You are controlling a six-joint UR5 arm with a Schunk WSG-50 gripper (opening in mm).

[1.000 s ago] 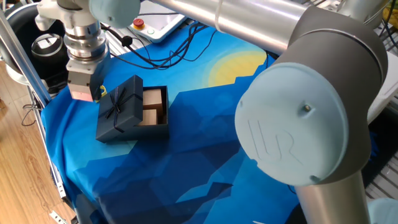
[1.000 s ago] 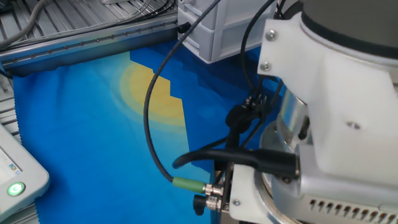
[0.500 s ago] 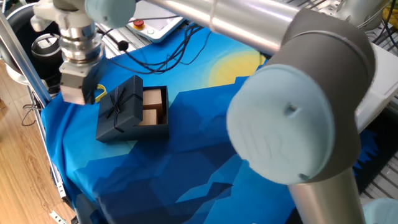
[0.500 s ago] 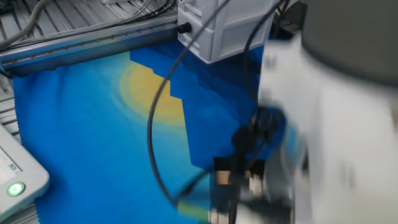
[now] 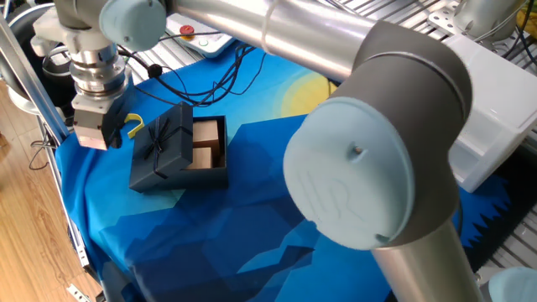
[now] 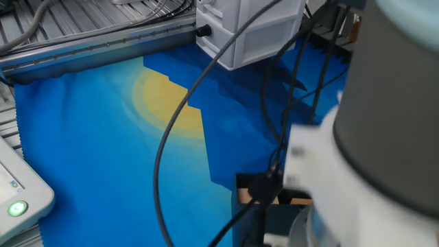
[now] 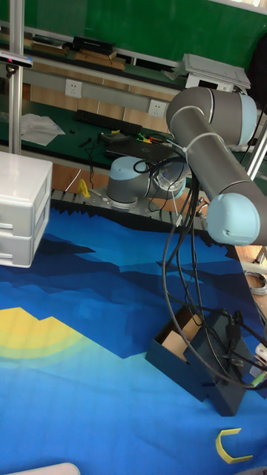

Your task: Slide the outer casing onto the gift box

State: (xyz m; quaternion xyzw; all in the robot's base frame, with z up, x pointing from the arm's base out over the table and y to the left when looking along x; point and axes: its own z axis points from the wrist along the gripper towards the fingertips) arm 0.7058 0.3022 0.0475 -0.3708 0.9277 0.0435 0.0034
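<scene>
Covering gift box (image 5: 210, 144) halfway | outer casing (image 5: 161, 144) navy, ribboned

Matt textured outer casing (image 5: 161, 144), cardboard-lined gift box (image 5: 208, 144)

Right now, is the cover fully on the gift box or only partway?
Only partway. The cover sits over the left part of the gift box, and the brown compartments on the right are uncovered.

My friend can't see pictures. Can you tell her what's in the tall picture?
A dark navy outer casing sits partly slid over a gift box, leaving its brown cardboard inside open at one end, on a blue and yellow table cloth. A grey robot arm curves above with black cables hanging down, and a small yellow hook lies near the casing.
</scene>
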